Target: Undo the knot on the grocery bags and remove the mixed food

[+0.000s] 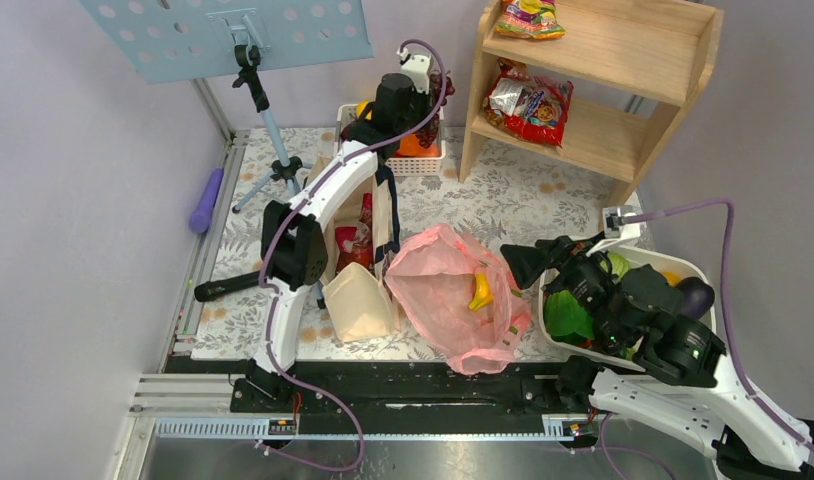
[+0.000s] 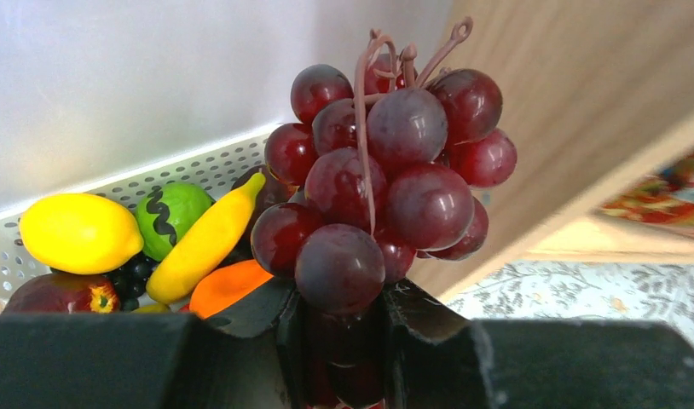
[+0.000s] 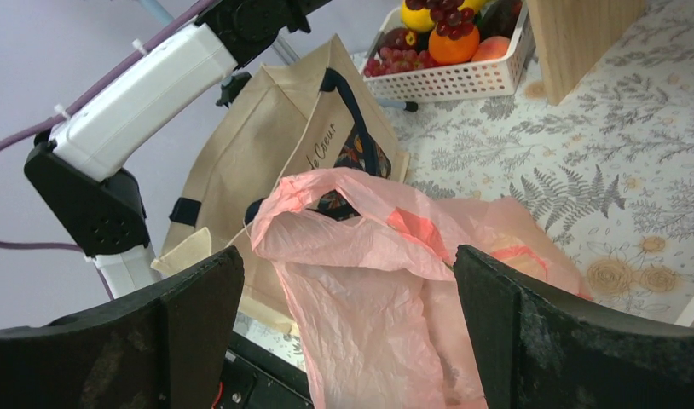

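Note:
One pink grocery bag lies on the floral mat with its mouth gaping open, and a yellow banana shows inside it. No knot is in view. My left gripper is shut on a dark red grape bunch, which it holds above the white basket at the far side, where a lemon, a lime and a banana lie. From above, the left gripper hangs over that basket. My right gripper stands wide open just right of the bag, with nothing between its fingers.
A beige canvas tote with dark handles stands left of the bag, red packets inside. A wooden shelf at the back right holds snack packets. A white bowl of produce sits under the right arm. A stand's tripod is at the back left.

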You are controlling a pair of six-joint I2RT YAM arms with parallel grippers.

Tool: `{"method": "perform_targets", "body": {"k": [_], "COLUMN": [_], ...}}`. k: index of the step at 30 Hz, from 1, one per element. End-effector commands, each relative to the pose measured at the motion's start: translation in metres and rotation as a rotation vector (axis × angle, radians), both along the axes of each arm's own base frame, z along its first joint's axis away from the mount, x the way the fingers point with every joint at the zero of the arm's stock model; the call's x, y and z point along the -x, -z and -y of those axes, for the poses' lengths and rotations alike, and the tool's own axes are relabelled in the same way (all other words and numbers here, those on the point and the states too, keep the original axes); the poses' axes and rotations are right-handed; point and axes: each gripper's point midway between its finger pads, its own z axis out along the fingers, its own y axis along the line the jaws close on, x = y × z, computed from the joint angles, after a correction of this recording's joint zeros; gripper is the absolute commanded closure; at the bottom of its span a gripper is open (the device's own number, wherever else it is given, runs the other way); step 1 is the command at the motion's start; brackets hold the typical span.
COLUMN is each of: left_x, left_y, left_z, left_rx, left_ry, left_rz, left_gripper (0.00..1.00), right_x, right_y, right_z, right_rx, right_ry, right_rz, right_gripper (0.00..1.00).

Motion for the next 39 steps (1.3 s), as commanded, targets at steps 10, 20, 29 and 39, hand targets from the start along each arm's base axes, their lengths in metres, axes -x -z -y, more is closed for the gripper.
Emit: {"method": "perform_targets", "body": {"k": [10,20,29,39], "left_x": [-0.066,-0.081,-0.095,-0.105], "left_y": [-0.007,0.028,0.038,0.055], "left_z": [0.0,0.0,-0.007,-0.011], "left_rx": [0.16,0.14,0.176,0.222], "left_ry": [0.021,0.007,-0.031,-0.044], "left_rz": [0.171,0.167,0.187,0.16], "left_gripper": [1.0,1.0,0.91,0.87], "right_x": [-0.004,-0.007,-0.009,-0.012], "right_y": [0.04,0.044,0.047,0.052], "right_z": [-0.046,-0.055,-0.056,-0.062], "right_rx": [-0.038,0.01,0.027,0.047], "right_ry": [-0.101,-0.124,-0.121,-0.126], "right_rz": [-0.11,-0.109,-0.112,-0.129], "right_gripper": [0.01,0.01,0.01,0.01]}}
